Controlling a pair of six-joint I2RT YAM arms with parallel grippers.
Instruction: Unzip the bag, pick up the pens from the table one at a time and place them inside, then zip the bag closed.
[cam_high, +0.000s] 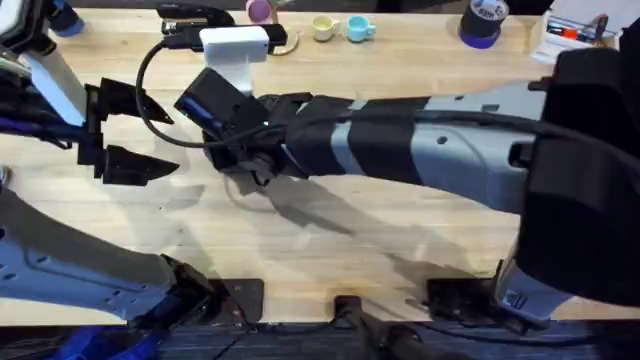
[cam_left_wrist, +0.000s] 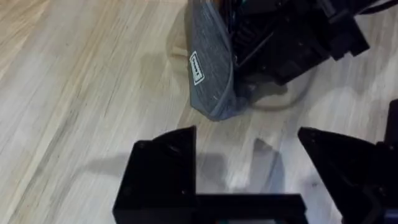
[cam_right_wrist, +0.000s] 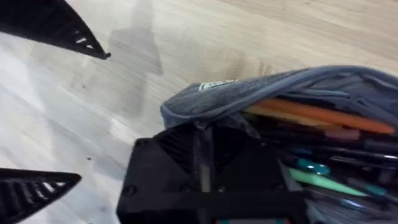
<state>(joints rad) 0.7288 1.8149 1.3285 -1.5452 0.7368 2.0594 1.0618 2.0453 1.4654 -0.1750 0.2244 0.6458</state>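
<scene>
The blue-grey bag (cam_right_wrist: 261, 93) lies on the table (cam_high: 400, 240) with its top gaping open. Inside it lie several pens, dark ones (cam_right_wrist: 348, 152) beside an orange one (cam_right_wrist: 323, 115) and a green one (cam_right_wrist: 323, 183). My right gripper (cam_right_wrist: 202, 168) is shut at the bag's rounded end, on the fabric by the zipper. In the overhead view the right gripper (cam_high: 245, 160) covers the bag. The bag (cam_left_wrist: 211, 68) also shows in the left wrist view, a short way ahead of my left gripper (cam_left_wrist: 249, 162). That left gripper (cam_high: 130, 135) is open and holds nothing.
Along the table's far edge stand a yellow cup (cam_high: 323, 27), a blue cup (cam_high: 360, 28), a purple tape roll (cam_high: 483, 22), a white box (cam_high: 575, 35) and a black stapler (cam_high: 195, 15). Bare wood stretches across the near middle.
</scene>
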